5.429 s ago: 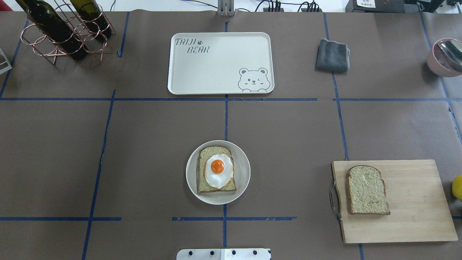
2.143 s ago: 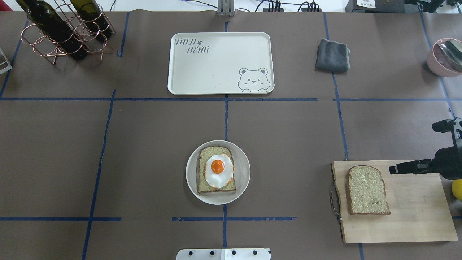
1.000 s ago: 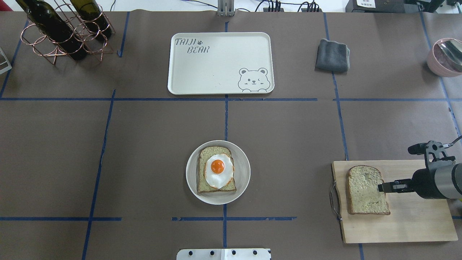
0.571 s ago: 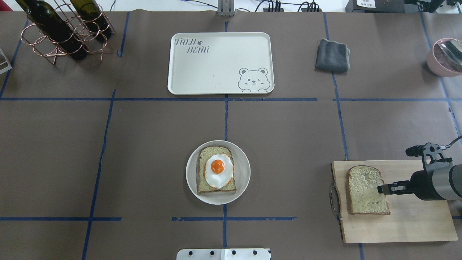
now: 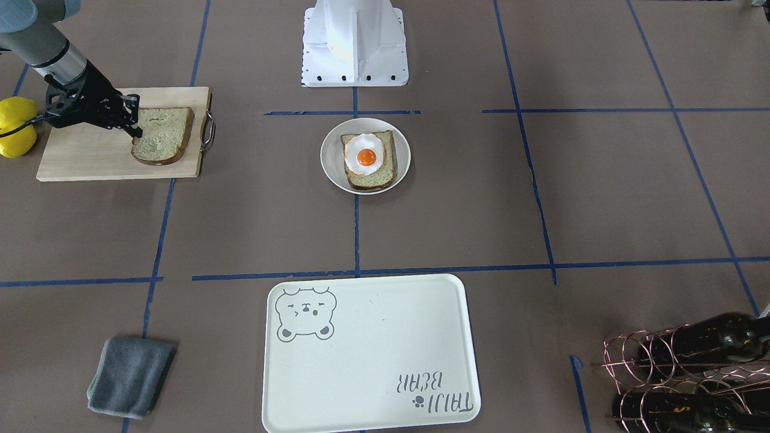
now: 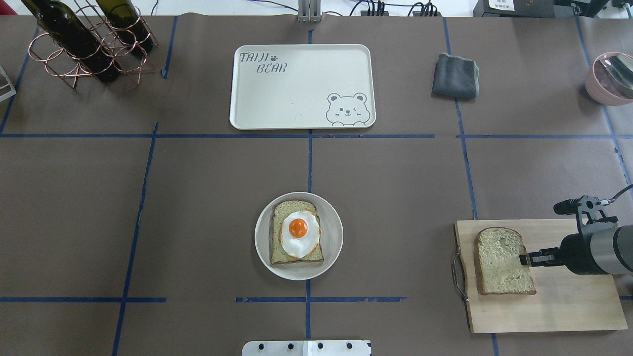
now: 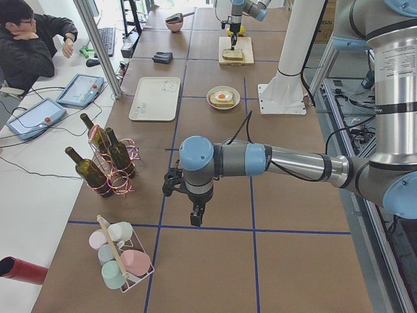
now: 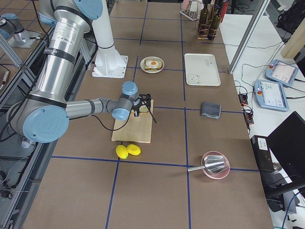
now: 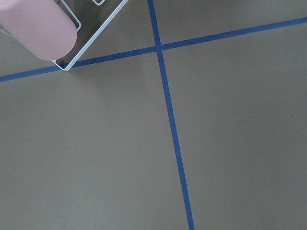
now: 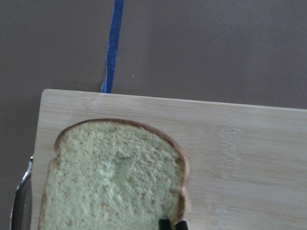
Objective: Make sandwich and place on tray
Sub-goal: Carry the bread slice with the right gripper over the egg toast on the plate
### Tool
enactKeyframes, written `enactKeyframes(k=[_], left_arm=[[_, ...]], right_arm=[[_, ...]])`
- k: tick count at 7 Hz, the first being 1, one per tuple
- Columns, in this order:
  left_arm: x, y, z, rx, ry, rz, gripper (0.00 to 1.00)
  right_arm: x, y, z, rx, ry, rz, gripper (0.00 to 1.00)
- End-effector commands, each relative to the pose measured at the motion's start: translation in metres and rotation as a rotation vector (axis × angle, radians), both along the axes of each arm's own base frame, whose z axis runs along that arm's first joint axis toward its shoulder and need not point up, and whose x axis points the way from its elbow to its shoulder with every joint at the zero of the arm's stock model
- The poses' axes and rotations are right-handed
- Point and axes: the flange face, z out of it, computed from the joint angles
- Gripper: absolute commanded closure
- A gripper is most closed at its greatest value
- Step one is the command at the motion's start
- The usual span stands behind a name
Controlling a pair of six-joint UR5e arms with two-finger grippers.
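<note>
My right pincer (image 6: 523, 258) is nipped onto the crust edge of the pale speckled toy bread slice with dark brown crust (image 6: 499, 269), which lies on the light wooden cutting board (image 6: 573, 306). Probably light, squishy foam, so I'd expect some droop from an edge grip. A deeper bite seems safer.

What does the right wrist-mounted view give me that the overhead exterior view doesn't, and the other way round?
Only the wrist view: a close look at the right gripper tips against the crust edge of the loose bread slice; whether they grip it is unclear. Only the overhead: the plate holding the second slice and egg, the tray, the grey cloth, the wine bottles. Both: the loose slice on the cutting board, and blue tape.
</note>
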Motion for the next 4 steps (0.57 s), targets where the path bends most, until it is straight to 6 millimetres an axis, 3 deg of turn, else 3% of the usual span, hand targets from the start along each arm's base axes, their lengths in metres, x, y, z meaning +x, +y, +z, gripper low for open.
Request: enactKeyframes(k=[1, 3, 4], left_arm=[[0.000, 0.000, 0.000, -0.002, 0.000, 0.000, 0.00], [0.000, 0.000, 0.002, -0.005, 0.000, 0.000, 0.00], [0.000, 0.000, 0.002, -0.006, 0.000, 0.000, 0.00]], right_arm=[[0.004, 0.000, -0.023, 0.013, -0.043, -0.006, 1.00], [0.025, -0.009, -0.060, 0.007, -0.129, -0.012, 1.00], [0.022, -0.011, -0.087, 0.029, -0.184, -0.025, 1.00]])
